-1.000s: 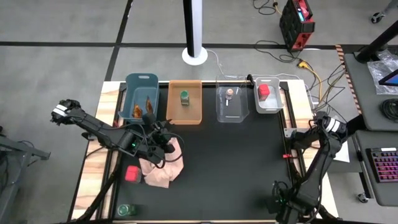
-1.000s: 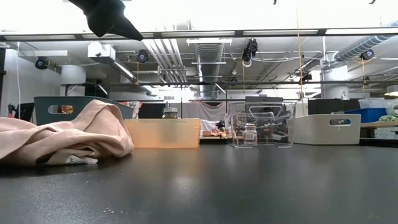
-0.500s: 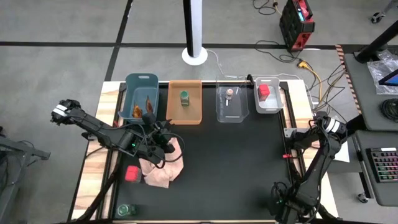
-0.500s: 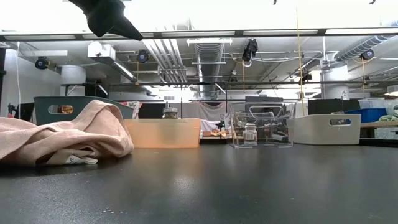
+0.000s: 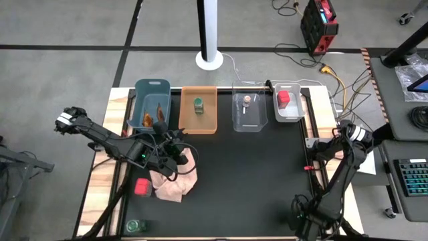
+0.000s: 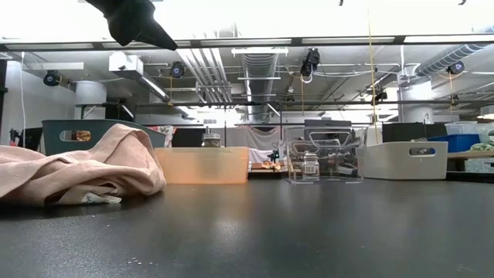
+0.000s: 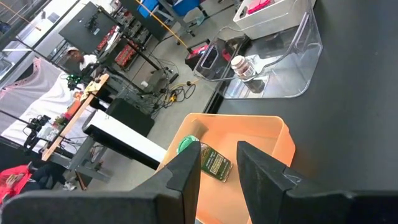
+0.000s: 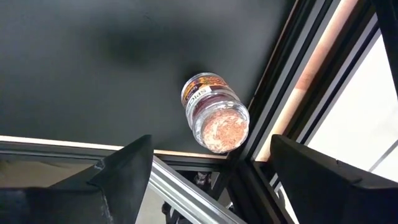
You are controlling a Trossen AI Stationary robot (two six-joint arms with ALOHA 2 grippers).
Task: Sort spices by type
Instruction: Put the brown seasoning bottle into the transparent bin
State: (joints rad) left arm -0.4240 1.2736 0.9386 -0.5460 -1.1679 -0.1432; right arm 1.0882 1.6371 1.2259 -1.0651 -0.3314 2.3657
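From above, nearest the front edge of the black worktop, a green-capped jar lies unsorted at the left corner. Just behind it a red boxy container sits touching a crumpled pink cloth. A small jar of orange-brown spice lies on its side at the worktop's right edge. The left tool hovers over the cloth's far edge, fingers slightly parted and holding nothing, probably between picks. The right tool waits over the worktop's front right corner, fingers wide apart, empty. Along the far edge four bins hold one kind each: foil packets in the teal bin, a green-capped jar in the orange bin, a tan-lidded jar in the clear bin, a red container in the white bin.
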